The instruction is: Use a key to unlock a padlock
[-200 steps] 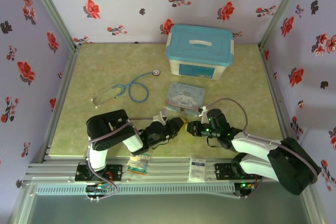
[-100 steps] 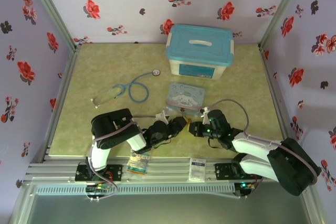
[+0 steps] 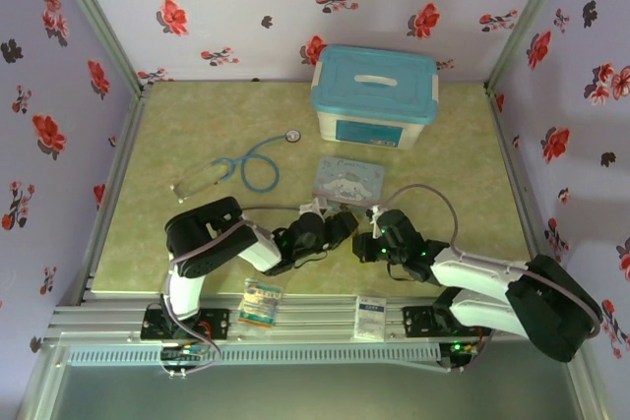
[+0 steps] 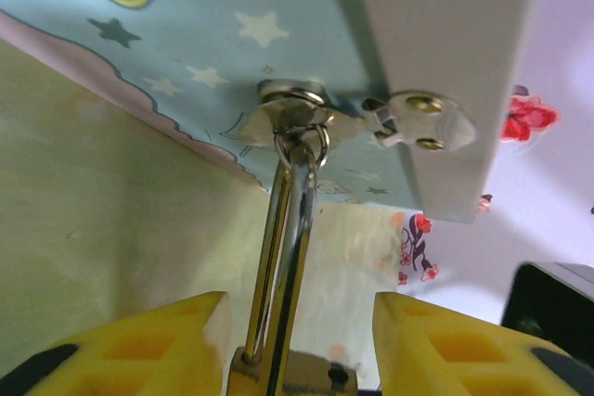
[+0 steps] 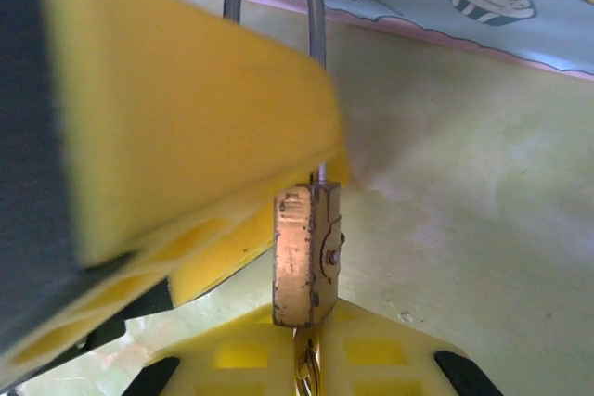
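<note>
Hung at the six o'clock edge of the tin [image 5: 464, 6], the padlock [image 5: 304, 257] is between the open fingers of the left claw [image 4: 302, 322]. The key [image 5: 306, 373] beneath it is pinched by the right claw [image 5: 311, 345]. Light, slippery brass is probably best gripped by its flat sides.

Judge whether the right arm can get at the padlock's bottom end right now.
Probably yes: the right gripper sits directly under the padlock, nothing between them; the left gripper is open around it.
</note>
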Action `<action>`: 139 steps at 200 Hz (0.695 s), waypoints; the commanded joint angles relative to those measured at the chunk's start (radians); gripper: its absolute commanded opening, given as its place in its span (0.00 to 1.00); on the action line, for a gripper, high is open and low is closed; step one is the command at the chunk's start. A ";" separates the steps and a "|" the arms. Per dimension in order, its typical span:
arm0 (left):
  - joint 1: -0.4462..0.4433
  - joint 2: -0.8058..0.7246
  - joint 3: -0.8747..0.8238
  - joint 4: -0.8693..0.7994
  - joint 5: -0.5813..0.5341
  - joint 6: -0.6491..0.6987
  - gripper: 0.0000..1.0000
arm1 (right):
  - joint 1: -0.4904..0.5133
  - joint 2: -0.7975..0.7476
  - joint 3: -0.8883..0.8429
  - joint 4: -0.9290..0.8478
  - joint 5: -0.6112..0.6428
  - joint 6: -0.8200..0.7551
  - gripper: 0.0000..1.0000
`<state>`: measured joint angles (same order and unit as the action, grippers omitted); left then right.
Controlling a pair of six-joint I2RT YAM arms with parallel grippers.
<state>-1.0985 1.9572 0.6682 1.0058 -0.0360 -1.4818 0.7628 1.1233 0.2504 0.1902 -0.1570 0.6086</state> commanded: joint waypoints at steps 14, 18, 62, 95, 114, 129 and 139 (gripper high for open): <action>0.005 -0.016 0.020 -0.159 0.039 0.075 0.23 | 0.020 0.014 0.047 -0.035 0.076 -0.038 0.13; 0.007 -0.022 0.018 -0.175 0.038 0.081 0.22 | 0.022 0.014 0.050 -0.038 0.079 -0.039 0.13; 0.009 -0.050 0.026 -0.231 0.041 0.117 0.09 | 0.036 0.041 0.074 -0.041 0.082 -0.033 0.18; 0.020 -0.091 0.014 -0.312 0.039 0.150 0.00 | 0.030 -0.024 0.074 -0.120 0.111 -0.013 0.31; 0.032 -0.103 -0.017 -0.298 0.038 0.144 0.00 | 0.003 -0.086 0.071 -0.174 0.088 -0.008 0.39; 0.038 -0.126 -0.029 -0.333 0.035 0.159 0.00 | -0.016 -0.143 0.076 -0.230 0.079 -0.005 0.44; 0.041 -0.143 -0.030 -0.368 0.023 0.169 0.00 | -0.031 -0.185 0.078 -0.272 0.092 -0.003 0.45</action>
<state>-1.0695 1.8668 0.6590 0.7391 -0.0135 -1.3586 0.7601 1.0180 0.3008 0.0330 -0.0887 0.5945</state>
